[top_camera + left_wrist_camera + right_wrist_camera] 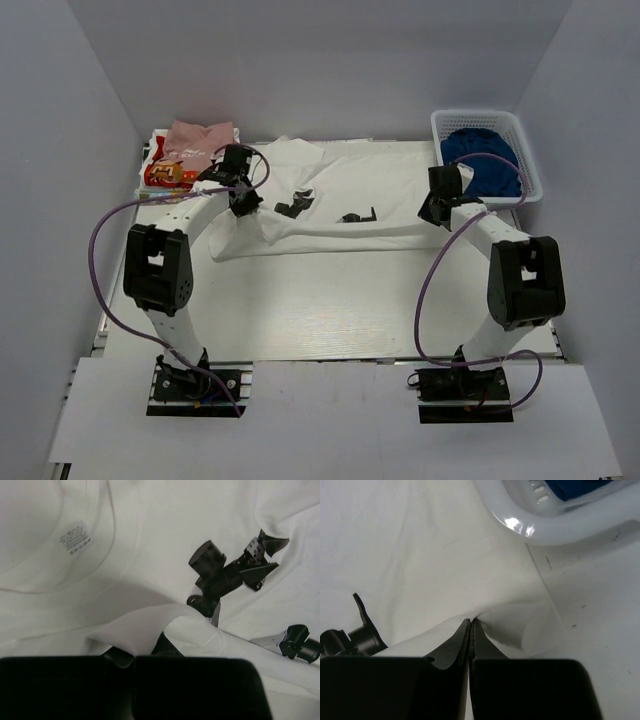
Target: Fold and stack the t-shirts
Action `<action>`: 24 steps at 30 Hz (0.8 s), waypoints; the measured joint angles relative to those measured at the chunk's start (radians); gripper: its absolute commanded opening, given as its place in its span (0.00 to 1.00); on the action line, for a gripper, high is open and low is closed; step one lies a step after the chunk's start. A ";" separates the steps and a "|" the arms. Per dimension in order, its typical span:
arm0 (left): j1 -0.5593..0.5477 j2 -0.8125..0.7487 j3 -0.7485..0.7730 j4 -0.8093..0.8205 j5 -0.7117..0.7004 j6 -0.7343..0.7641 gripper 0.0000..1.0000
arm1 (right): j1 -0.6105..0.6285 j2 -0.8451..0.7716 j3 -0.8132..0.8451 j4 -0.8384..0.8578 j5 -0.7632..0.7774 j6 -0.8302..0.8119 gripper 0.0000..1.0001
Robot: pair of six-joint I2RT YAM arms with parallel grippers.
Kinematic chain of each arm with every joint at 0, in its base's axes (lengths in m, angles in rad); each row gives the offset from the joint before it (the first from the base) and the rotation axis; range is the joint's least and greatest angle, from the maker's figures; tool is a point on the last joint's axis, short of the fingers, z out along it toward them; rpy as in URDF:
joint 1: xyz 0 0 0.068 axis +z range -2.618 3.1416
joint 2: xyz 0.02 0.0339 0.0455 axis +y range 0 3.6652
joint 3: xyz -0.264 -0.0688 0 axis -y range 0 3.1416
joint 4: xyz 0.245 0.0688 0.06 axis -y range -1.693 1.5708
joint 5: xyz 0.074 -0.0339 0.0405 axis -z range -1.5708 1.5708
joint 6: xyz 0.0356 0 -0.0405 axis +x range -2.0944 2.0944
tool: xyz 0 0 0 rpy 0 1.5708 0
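A large white t-shirt [340, 200] with a black robot-arm print lies spread across the far half of the table, its near edge folded over. My left gripper [243, 207] is shut on a lifted fold of its left edge [135, 630]; the print [230, 572] and neck label show in the left wrist view. My right gripper [436, 212] is shut on the shirt's right edge [471, 621]. A pale pink t-shirt [198, 138] lies folded at the far left on one with red-yellow print [165, 176].
A white plastic basket [528, 150] holding blue cloth [480, 160] stands at the far right; its rim [520, 522] shows close to my right gripper. Grey walls enclose the table on three sides. Purple cables loop from both arms.
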 measured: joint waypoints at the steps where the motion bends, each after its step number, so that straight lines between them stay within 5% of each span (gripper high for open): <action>1: 0.007 0.024 0.022 0.002 0.006 0.006 0.00 | 0.000 0.028 0.023 0.000 0.000 -0.001 0.00; 6: 0.038 0.132 0.115 0.018 0.030 0.035 0.00 | 0.000 0.121 0.097 -0.004 0.018 -0.001 0.00; 7: 0.043 0.153 0.134 0.014 0.034 0.042 0.10 | -0.001 0.139 0.117 -0.011 0.028 -0.001 0.00; 8: 0.047 0.178 0.156 0.015 0.040 0.048 0.35 | -0.001 0.156 0.138 -0.014 0.037 -0.001 0.03; 9: 0.051 0.201 0.179 0.014 0.043 0.063 0.53 | -0.001 0.171 0.157 -0.016 0.046 -0.001 0.29; 10: 0.056 0.225 0.204 0.010 0.048 0.071 0.74 | -0.001 0.186 0.176 -0.018 0.055 -0.001 0.44; 12: 0.069 0.280 0.269 0.001 0.063 0.084 0.99 | -0.001 0.210 0.214 -0.021 0.064 -0.030 0.75; 14: 0.081 0.325 0.322 0.001 0.087 0.099 1.00 | 0.000 0.221 0.240 -0.017 0.043 -0.069 0.90; 20: 0.106 0.313 0.297 0.026 0.165 0.126 1.00 | 0.018 0.214 0.242 0.005 -0.081 -0.143 0.90; 24: 0.106 0.186 0.104 0.089 0.213 0.125 1.00 | 0.052 0.155 0.159 0.030 -0.162 -0.161 0.90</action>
